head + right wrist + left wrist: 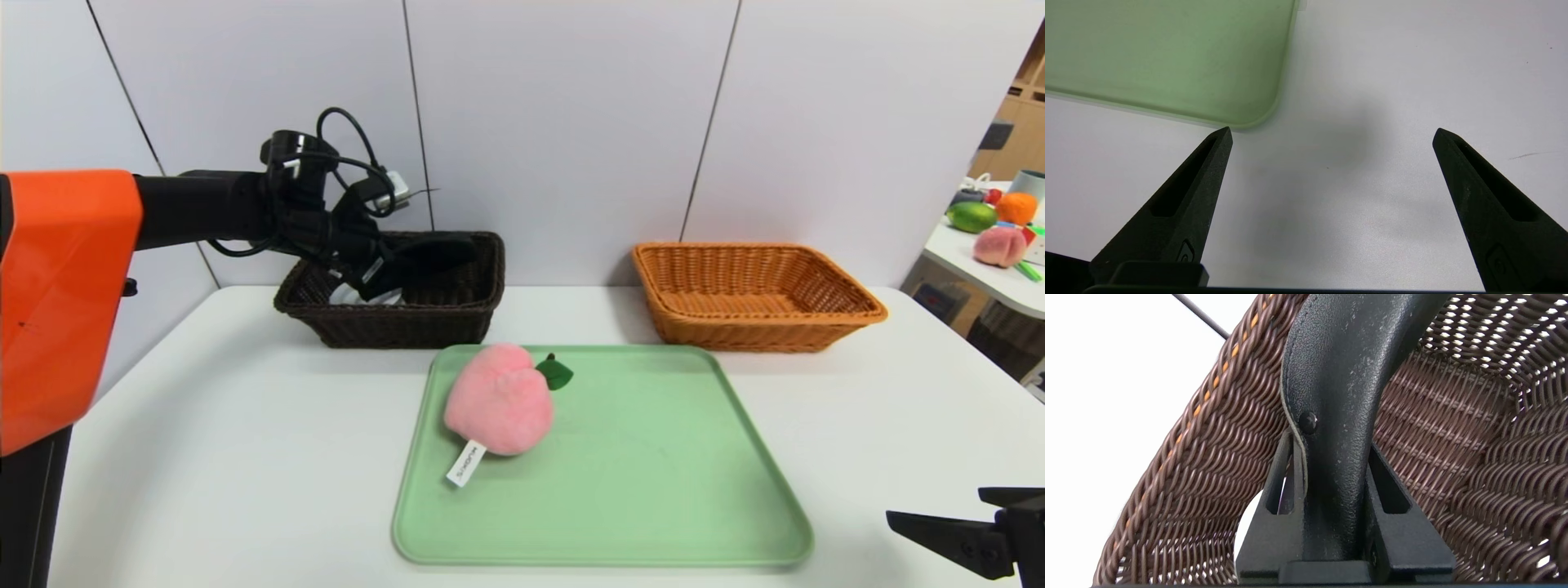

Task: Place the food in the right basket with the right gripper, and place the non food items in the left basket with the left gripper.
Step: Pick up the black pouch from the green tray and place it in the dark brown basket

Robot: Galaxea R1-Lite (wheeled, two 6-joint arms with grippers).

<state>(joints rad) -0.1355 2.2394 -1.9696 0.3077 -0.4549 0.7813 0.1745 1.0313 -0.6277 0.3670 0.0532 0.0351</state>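
Progress looks to stand near the halfway mark, judged from how things lie now. At about eleven o'clock from the green tray [653, 490] sits the dark brown left basket [457, 322], and the left hand [445, 253] hangs over its open top, clenched on a flat black item [1331, 375] with a stitched edge and a small rivet, something like a leather strap or case; what exactly it is cannot be told. In the left wrist view that item stands between the fingers with the brown weave all round it, so it is inside or just above the basket but not let go. Something pale [351, 296] shows in the basket under the arm; whether it is another sorted object is unclear. On the tray, toward its ten o'clock corner, lies the pink plush peach [498, 400] with a green leaf and a white tag, the only thing left there and a food by the task's sorting. The orange right basket [824, 322], at about one o'clock from the tray, appears to hold nothing. The right hand [1331, 134] is released, its fingers spread wide, hovering over the bare table [204, 457] off the tray's five o'clock corner, well apart from the peach. What remains, then: drop the black item, then carry the peach to the right basket.
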